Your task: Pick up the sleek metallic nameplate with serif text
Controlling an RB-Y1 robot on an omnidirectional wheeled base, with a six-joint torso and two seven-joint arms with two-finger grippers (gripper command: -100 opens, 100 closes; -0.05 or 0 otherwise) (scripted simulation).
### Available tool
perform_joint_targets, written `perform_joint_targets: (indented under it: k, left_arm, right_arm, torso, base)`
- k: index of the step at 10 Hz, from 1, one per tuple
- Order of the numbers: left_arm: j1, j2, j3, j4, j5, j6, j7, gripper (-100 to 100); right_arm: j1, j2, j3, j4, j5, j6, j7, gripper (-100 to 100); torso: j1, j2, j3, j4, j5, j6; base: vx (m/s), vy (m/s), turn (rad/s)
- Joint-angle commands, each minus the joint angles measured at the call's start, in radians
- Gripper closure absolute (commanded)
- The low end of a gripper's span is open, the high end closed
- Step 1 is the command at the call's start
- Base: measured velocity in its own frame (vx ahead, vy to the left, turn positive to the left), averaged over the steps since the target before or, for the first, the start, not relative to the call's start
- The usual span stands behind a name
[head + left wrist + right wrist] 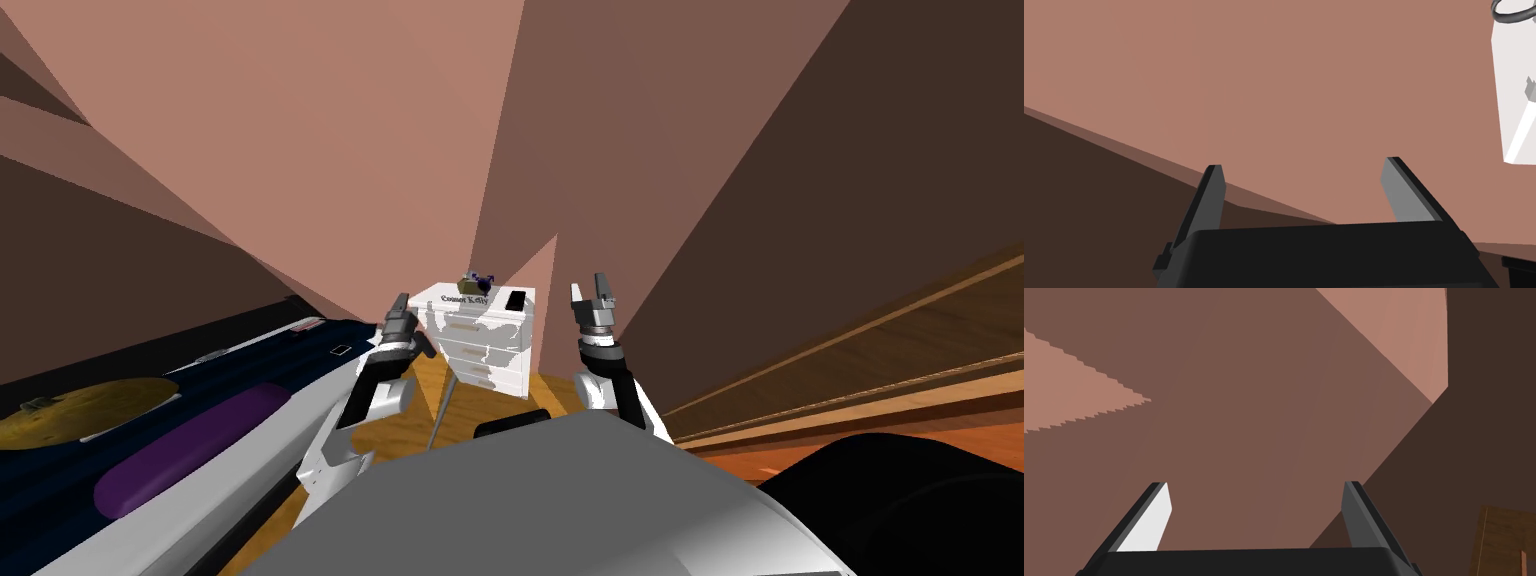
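Observation:
A pale nameplate (465, 299) with dark serif lettering stands on top of a white chest of drawers (490, 350) ahead of me in the room's corner. My left gripper (400, 305) is raised to the left of the chest, short of it, fingers open and empty. My right gripper (592, 290) is held up to the right of the chest, also open and empty. In the left wrist view the left gripper (1301, 182) faces a pink wall; in the right wrist view the right gripper (1256, 508) faces a brown wall.
A small olive and purple object (476, 281) and a flat black item (515, 300) also sit on the chest top. A bed (150, 430) with a dark cover and purple pillow runs along my left. Wood floor (440, 400) lies between me and the chest.

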Motion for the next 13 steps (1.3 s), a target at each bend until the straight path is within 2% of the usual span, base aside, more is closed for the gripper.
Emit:
perform_joint_targets:
  k: [1,2,3,4,5,6,7,8,9,10,11,12,13]
  left_arm:
    - [-0.038,0.004,0.004,0.009,-0.008,0.037,-0.006,-100]
    - [-0.073,0.019,0.018,0.049,-0.020,0.074,-0.012,-100]
    - [-0.099,0.019,0.018,0.049,-0.020,0.088,-0.012,-100]
    - [-0.135,0.035,0.033,0.092,-0.032,0.126,-0.019,-100]
    - [-0.162,0.035,0.033,0.092,-0.032,0.142,-0.019,-100]
    - [-0.195,0.050,0.047,0.126,-0.045,0.188,-0.028,-100]
    - [-0.227,0.050,0.047,0.139,-0.045,0.200,-0.028,-100]
    - [-0.261,0.064,0.062,0.177,-0.058,0.240,-0.037,-100]
    - [-0.288,0.064,0.062,0.189,-0.058,0.261,-0.037,-100]
    - [-0.298,0.064,0.062,0.189,-0.058,0.261,-0.037,-100]
    - [-0.337,0.079,0.076,0.233,-0.071,0.308,-0.048,-100]
    - [-0.365,0.079,0.076,0.243,-0.071,0.324,-0.048,-100]
    - [-0.394,0.093,0.090,0.282,-0.084,0.356,-0.059,-100]
  right_arm:
    - [0.000,0.000,0.000,0.000,0.000,0.000,0.000,0]
    - [0.000,0.000,0.000,0.000,0.000,0.000,0.000,0]
    - [0.000,0.000,0.000,0.000,0.000,0.000,0.000,0]
    - [0.000,0.000,0.000,0.000,0.000,0.000,0.000,0]
    - [0.000,0.000,0.000,0.000,0.000,0.000,0.000,0]
    - [0.000,0.000,0.000,0.000,0.000,0.000,0.000,0]
    - [0.000,0.000,0.000,0.000,0.000,0.000,0.000,0]
    - [0.000,0.000,0.000,0.000,0.000,0.000,0.000,0]
    - [0.000,0.000,0.000,0.000,0.000,0.000,0.000,0]
    - [0.000,0.000,0.000,0.000,0.000,0.000,0.000,0]
    - [0.000,0.000,0.000,0.000,0.000,0.000,0.000,0]
    - [0.000,0.000,0.000,0.000,0.000,0.000,0.000,0]
    - [0.000,0.000,0.000,0.000,0.000,0.000,0.000,0]
  torso:
    - [0.000,0.000,0.000,0.000,0.000,0.000]
    - [-0.001,0.000,0.000,0.000,0.000,0.000]
    - [0.000,-0.001,0.000,0.000,0.000,0.000]
    - [-0.001,-0.001,0.000,0.000,0.000,0.000]
    - [-0.001,-0.001,-0.001,0.000,0.000,0.000]
    - [-0.001,-0.001,0.000,0.000,0.000,0.000]
    - [0.000,-0.001,0.000,0.000,0.000,0.000]
    - [-0.001,-0.001,0.000,0.000,0.000,0.000]
    - [-0.001,0.000,0.000,0.000,0.000,0.000]
    - [-0.002,-0.001,0.000,0.000,0.000,0.000]
    - [-0.005,-0.001,-0.001,0.000,-0.001,0.000]
    - [-0.004,-0.001,-0.001,0.000,-0.001,0.000]
    - [-0.004,-0.001,-0.001,0.000,-0.001,0.000]
  base:
    - [-0.025,0.089,-0.032]
    - [-0.020,0.110,-0.047]
    - [-0.016,0.088,-0.042]
    - [-0.015,0.088,-0.059]
    - [-0.019,0.086,-0.028]
    - [-0.027,0.096,-0.048]
    - [-0.027,0.082,-0.033]
    - [-0.025,0.089,-0.043]
    - [-0.018,0.070,-0.024]
    - [-0.006,0.026,-0.005]
    - [-0.019,0.042,-0.039]
    - [-0.015,0.050,-0.027]
    - [-0.016,0.062,-0.048]
